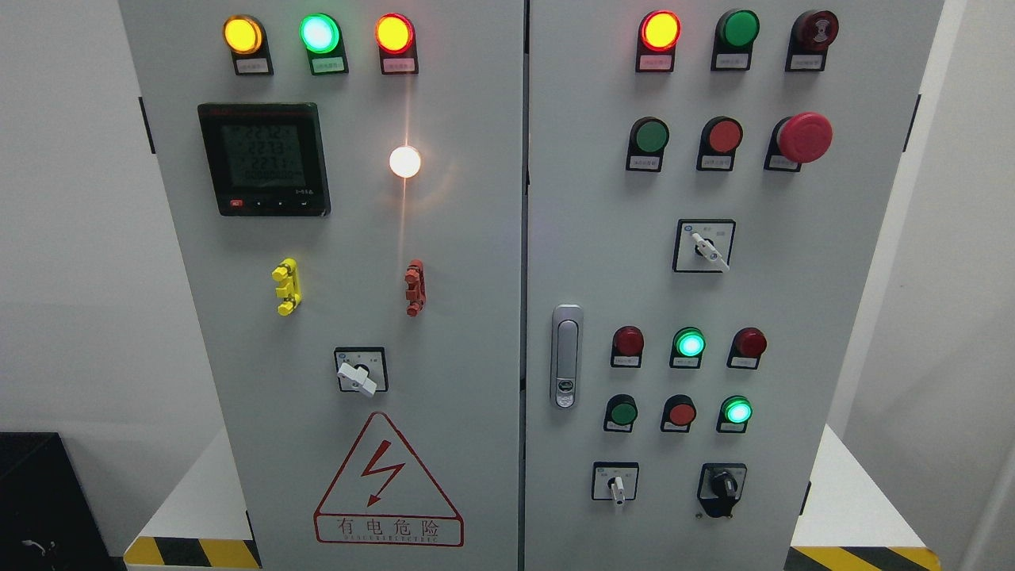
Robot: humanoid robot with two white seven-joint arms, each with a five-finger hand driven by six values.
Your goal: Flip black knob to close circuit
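A black rotary knob (722, 485) sits at the lower right of the grey electrical cabinet's right door (793, 285), on a black plate, its pointer roughly upright. To its left is a white-handled selector switch (616, 484). Neither of my hands nor any arm appears in the head view.
The right door carries a silver latch handle (565, 357), lit green lamps (690, 343), red and green push buttons and a red mushroom stop (804, 136). The left door holds a black digital meter (264, 159), lit lamps, a white selector (358, 374) and a red warning triangle (388, 484).
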